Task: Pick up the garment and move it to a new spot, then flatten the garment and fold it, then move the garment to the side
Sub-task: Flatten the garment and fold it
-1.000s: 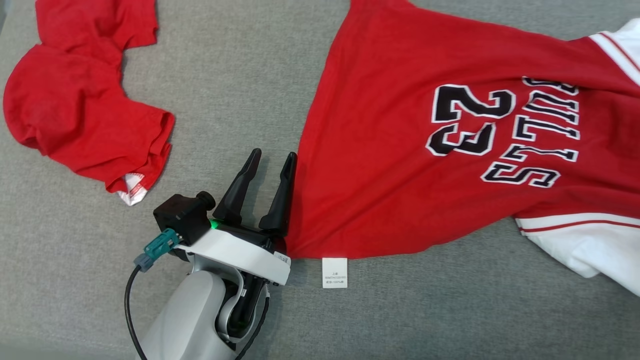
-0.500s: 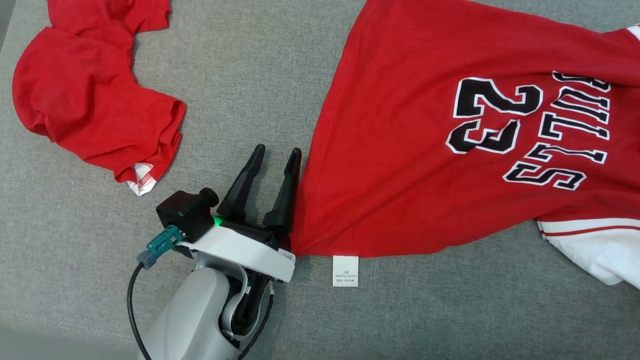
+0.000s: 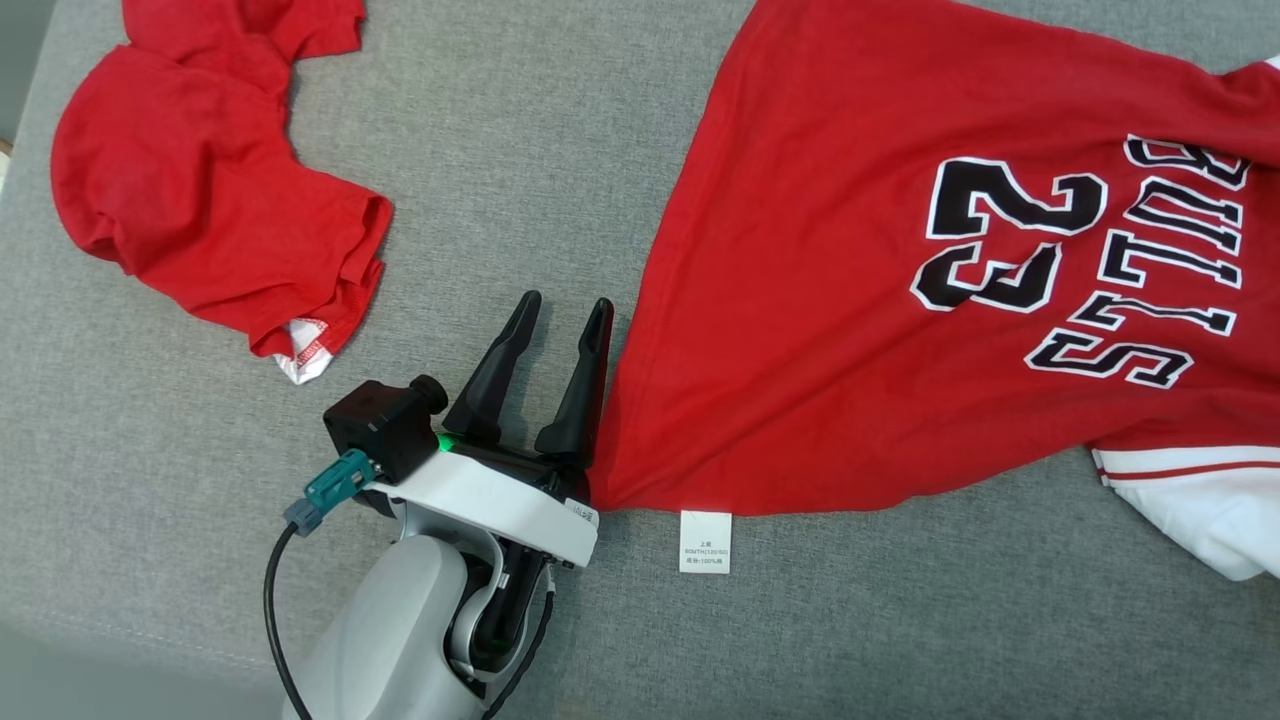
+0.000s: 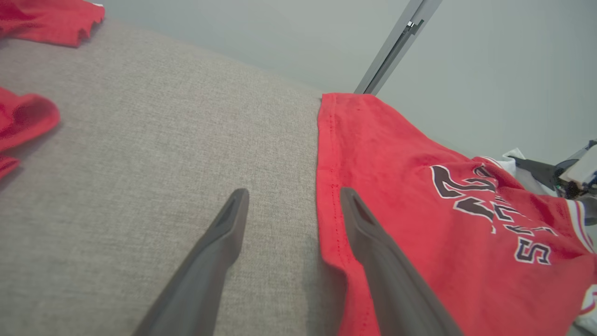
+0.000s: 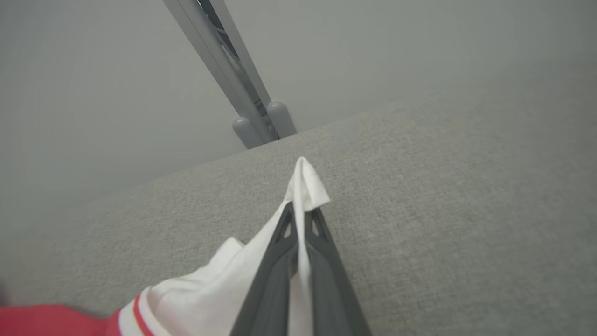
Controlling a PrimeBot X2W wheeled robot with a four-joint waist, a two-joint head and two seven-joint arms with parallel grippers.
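Observation:
The garment (image 3: 850, 300), a red jersey with black "23" lettering and white sleeves, lies spread on the grey cushion. My left gripper (image 3: 566, 300) is open, resting at the jersey's hem corner, its right finger against the red edge. In the left wrist view that hem (image 4: 326, 196) runs between the two fingers of the left gripper (image 4: 294, 192), with one finger lying over the cloth. My right gripper (image 5: 301, 210) is shut on the jersey's white sleeve (image 5: 210, 294), and a tuft of white cloth sticks out past its tips.
A second, crumpled red garment (image 3: 200, 200) lies at the upper left. A white care label (image 3: 705, 541) hangs from the jersey's hem. The grey cushion (image 3: 500, 150) ends at a far edge, with a metal post (image 5: 233, 70) behind it.
The whole head picture has slid to the right, so the camera has moved. My left gripper stays open at the same hem corner.

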